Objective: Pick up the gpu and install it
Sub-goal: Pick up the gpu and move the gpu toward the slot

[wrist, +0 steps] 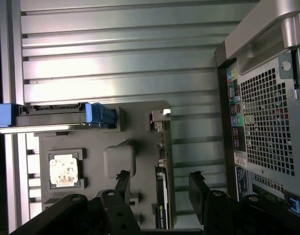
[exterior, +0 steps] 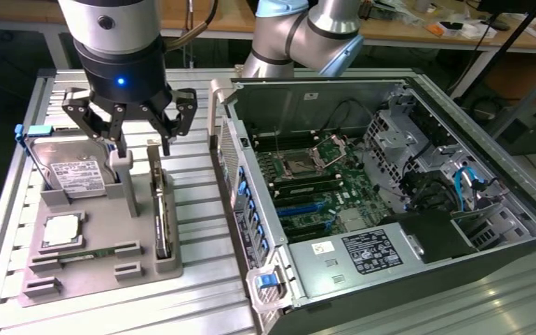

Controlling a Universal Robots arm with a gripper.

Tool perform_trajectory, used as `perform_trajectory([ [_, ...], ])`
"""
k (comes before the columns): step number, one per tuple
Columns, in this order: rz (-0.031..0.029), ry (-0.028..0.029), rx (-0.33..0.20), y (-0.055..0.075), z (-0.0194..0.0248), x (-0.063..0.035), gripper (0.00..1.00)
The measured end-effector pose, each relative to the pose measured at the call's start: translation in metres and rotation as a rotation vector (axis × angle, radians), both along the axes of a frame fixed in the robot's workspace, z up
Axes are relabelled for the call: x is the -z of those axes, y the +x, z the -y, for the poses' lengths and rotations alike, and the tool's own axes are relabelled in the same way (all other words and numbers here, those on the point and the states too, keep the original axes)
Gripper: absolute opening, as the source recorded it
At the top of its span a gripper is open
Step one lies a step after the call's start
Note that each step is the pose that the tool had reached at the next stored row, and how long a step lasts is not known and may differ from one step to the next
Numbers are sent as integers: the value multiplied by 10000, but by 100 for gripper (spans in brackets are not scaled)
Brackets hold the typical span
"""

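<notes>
Gripper (exterior: 142, 143), upper left, fingers (exterior: 117, 143) apart over gpu (exterior: 159, 209) standing edge-up in holder (exterior: 91, 269). Risk: 1 finger snags grey post (exterior: 126, 178), tilting it.

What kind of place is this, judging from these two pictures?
Probably a robotics lab or test bench for computer assembly: a robot arm stands over a slatted aluminium table, with an open computer case and a grey holder of loose parts.
</notes>
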State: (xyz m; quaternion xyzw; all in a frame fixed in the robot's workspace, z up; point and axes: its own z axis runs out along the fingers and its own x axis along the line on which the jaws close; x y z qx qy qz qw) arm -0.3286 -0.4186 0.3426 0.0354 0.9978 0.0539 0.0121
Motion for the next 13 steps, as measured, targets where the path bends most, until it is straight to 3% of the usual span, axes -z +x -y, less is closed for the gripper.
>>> perform_trajectory([
  [13,0,13,0,0,3,13,60],
])
